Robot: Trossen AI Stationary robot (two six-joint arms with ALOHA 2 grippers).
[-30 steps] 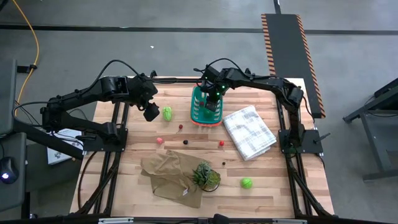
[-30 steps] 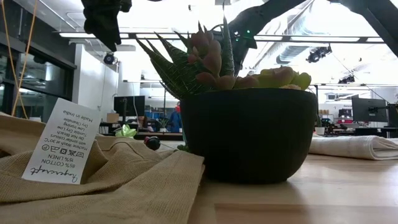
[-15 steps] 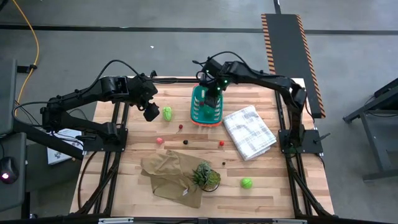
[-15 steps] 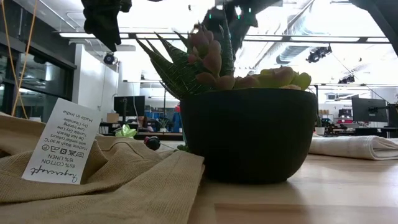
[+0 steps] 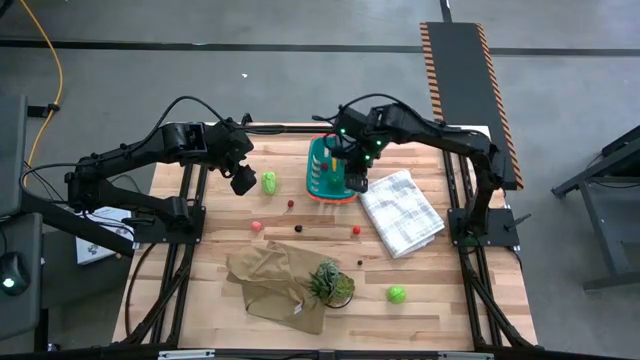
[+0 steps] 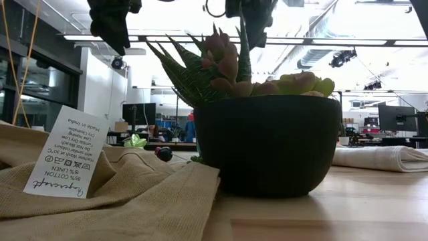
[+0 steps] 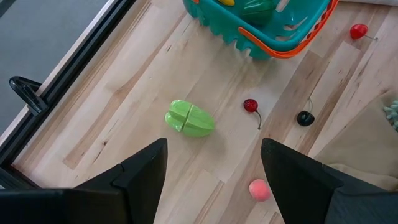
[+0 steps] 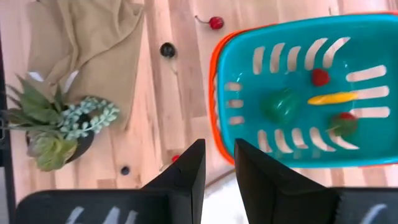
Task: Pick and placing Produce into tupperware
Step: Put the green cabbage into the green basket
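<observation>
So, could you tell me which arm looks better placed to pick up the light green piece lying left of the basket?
Probably the left: the left gripper hangs open right beside the light green piece, which lies just ahead of its fingers. The right gripper sits over the basket's right side.

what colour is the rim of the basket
Orange-red, around the top edge of the teal basket; it shows best in the left wrist view.

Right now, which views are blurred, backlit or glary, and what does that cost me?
Low view: bright ceiling glare backlights the black plant pot, leaving its front featureless. Right wrist view: the teal basket and the pieces inside look smeared, soft-edged. Left wrist view: crisp; the light green piece casts only a faint shadow. High view: evenly lit.
</observation>
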